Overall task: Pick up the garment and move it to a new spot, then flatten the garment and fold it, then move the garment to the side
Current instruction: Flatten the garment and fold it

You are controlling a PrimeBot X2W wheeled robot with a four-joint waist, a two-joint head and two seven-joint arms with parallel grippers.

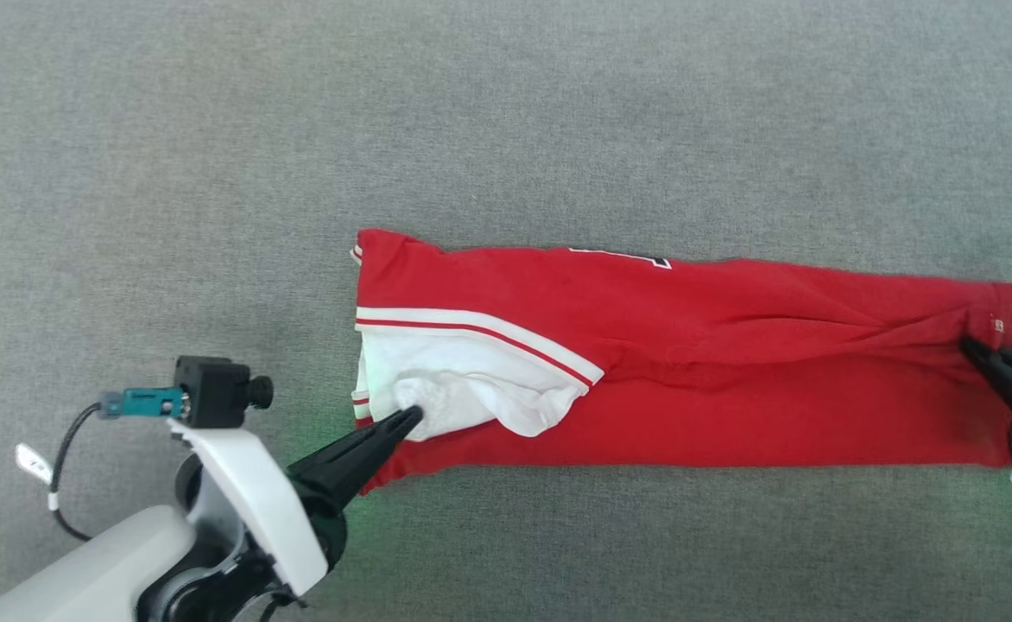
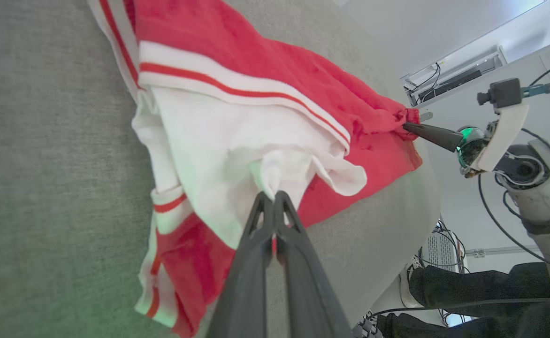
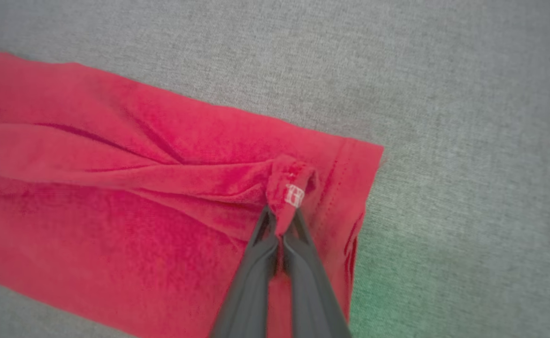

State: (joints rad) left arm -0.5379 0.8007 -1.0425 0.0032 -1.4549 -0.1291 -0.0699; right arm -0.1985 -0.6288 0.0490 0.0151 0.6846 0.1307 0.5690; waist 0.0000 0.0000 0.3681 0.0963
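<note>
Left gripper (image 1: pixel 415 413), its two long dark fingers pressed together, is clamped on a bunched fold of the white short sleeve (image 1: pixel 463 376) of the garment (image 1: pixel 730 380). This is a red jersey-style shirt of soft knit with white-and-red striped trim (image 1: pixel 471 324). In the left wrist view the tips meet with white cloth pinched between them, and the sleeve puckers up toward the grip. Right gripper (image 1: pixel 970 345) is likewise closed, nipping a gathered peak of the red hem at the far end. The right wrist view shows that pinch just beside a tiny white woven label (image 3: pixel 294 195).

The garment lies folded into a long band across the head view, a little below the middle. It runs from just 9 o'clock of centre out to the 3 o'clock edge, sleeve end toward 9, hem end at 3. Creases fan from the right grip toward the middle. A sliver of black, white-outlined lettering (image 1: pixel 623 256) peeks over its 12 o'clock edge.

Under it spreads a flat grey woven surface (image 1: pixel 558 130), tinted green close to each gripper. At 8 o'clock sits a small black cube camera (image 1: pixel 212 390) on the left wrist's white bracket. In the left wrist view, at 4 o'clock, a person's dark trouser legs (image 2: pixel 467 286) and a pale shoe (image 2: pixel 408 281) show.
</note>
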